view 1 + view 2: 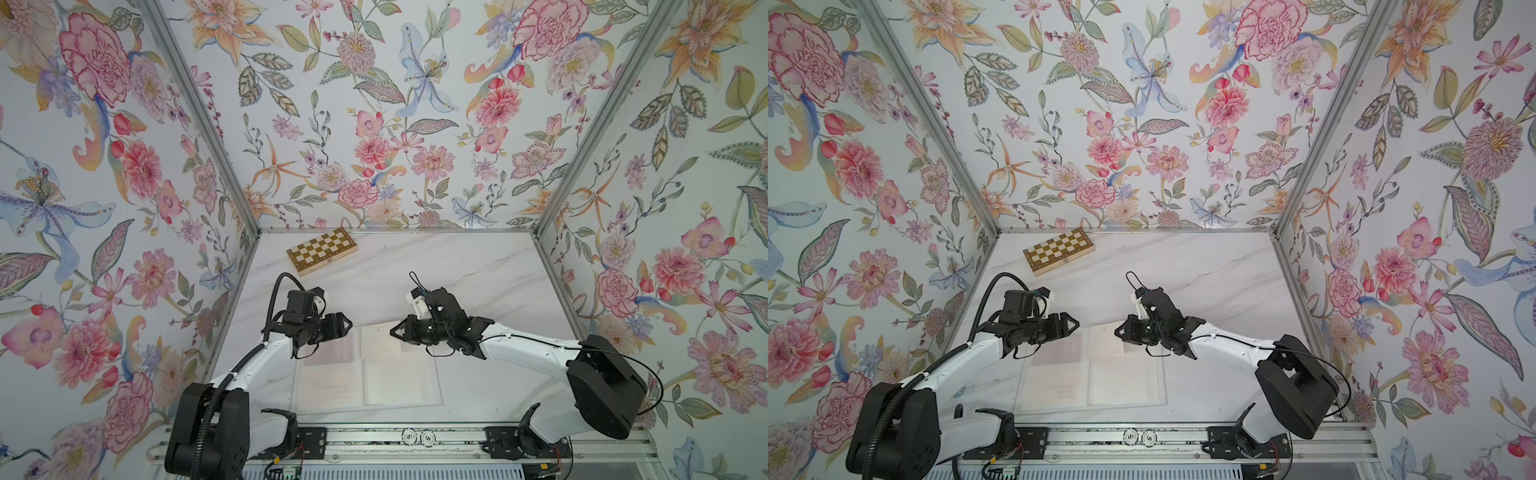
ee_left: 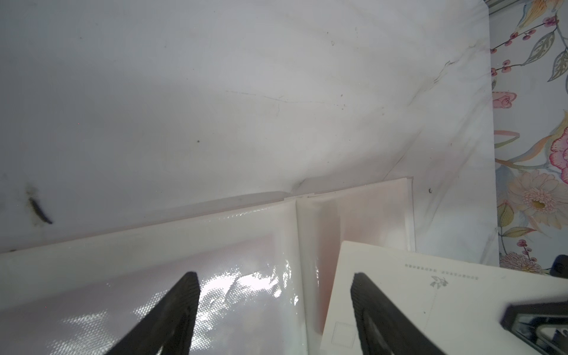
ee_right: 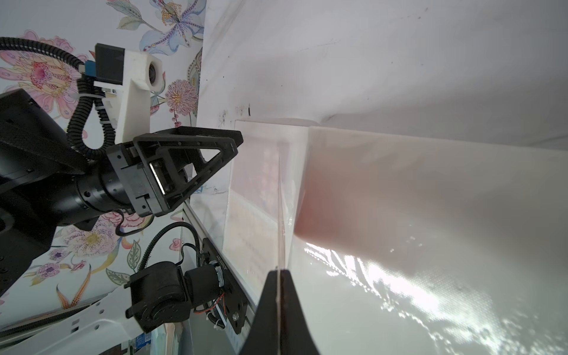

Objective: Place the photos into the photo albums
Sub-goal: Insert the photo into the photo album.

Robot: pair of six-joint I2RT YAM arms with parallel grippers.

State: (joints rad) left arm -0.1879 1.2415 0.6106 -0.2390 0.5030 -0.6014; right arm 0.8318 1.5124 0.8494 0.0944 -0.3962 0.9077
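the photo album point(image 1: 399, 382) is lying open near the front edge of the table point(image 1: 457, 282), about midway along it, its clear sleeves catching glare. the right gripper point(image 1: 391, 332) is reaching in over the far part of the right page, clenched on the edge of a cream photo point(image 1: 378, 338). the right wrist view is showing its two fingers pressed together on a thin pale edge. that photo is sitting slightly askew over the far end of the right page, close to the spine; whether it is touching the page i cannot tell. the left wrist view is showing faint grey print and a small square outline on its face. the left gripper point(image 1: 350, 323) is hovering over the far part of the left page, released, its fingers point(image 2: 187, 295) standing well apart with only the glossy sleeve below them. a pale mauve photo point(image 1: 332, 351) is sitting inside that far sleeve, and faint lines of print are showing through the near sleeve. a checkered wooden box point(image 1: 322, 250) is resting near the far left corner of the table, well apart from the album.
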